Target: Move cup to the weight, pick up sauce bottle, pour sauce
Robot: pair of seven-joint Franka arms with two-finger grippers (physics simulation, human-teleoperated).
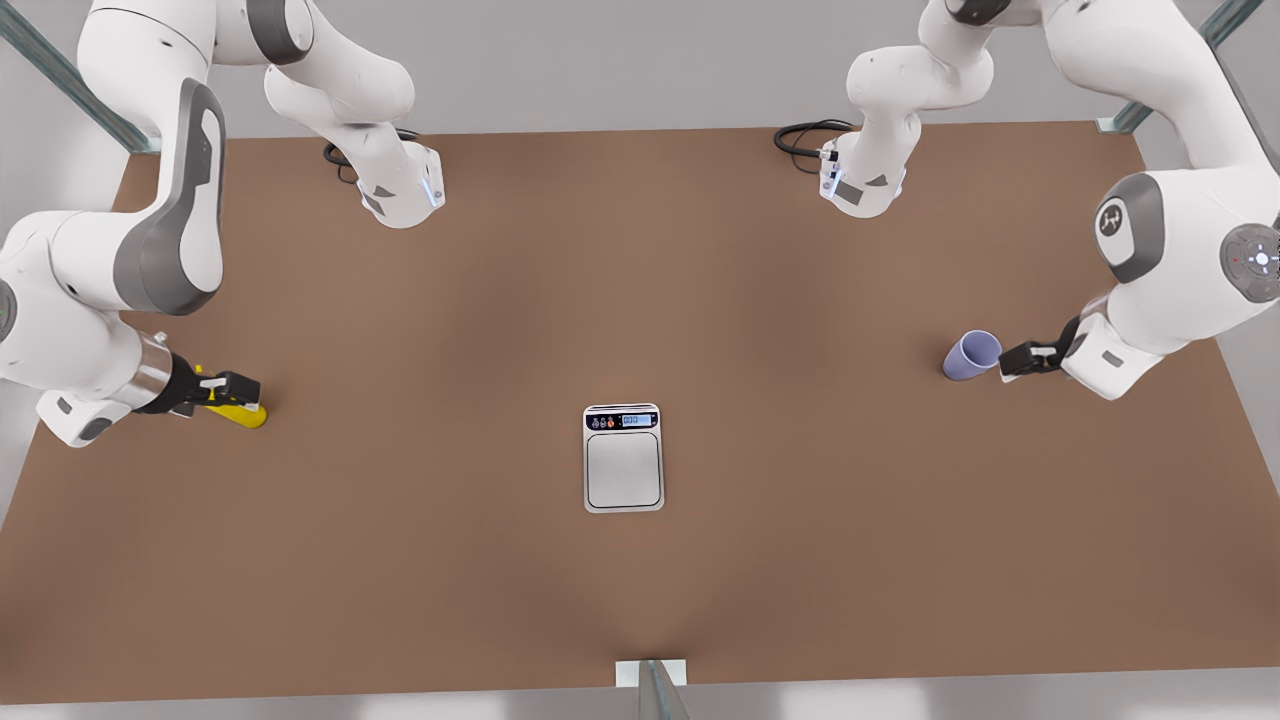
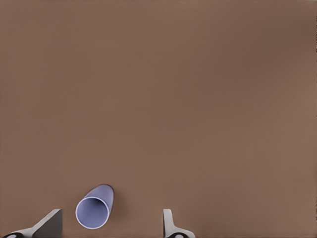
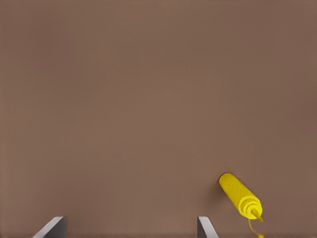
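The lavender-blue cup [image 1: 972,354] is on the brown table at the front view's right. My left gripper [image 1: 1020,358] is right beside it. In the left wrist view the cup [image 2: 94,208] shows its open mouth between the spread fingers, close to one of them, and the left gripper [image 2: 111,227] is open. The yellow sauce bottle [image 1: 242,413] is at the front view's left, with my right gripper [image 1: 225,392] over it. In the right wrist view the sauce bottle [image 3: 240,194] lies just outside the open right gripper [image 3: 129,229]. The silver weight [image 1: 623,470] sits at mid-table, apart from both.
Both arm bases stand at the table's back edge with black cables [image 1: 808,137] beside them. A metal bracket [image 1: 650,680] sticks up at the middle of the front edge. Bare brown table [image 1: 800,520] lies between the weight and each gripper.
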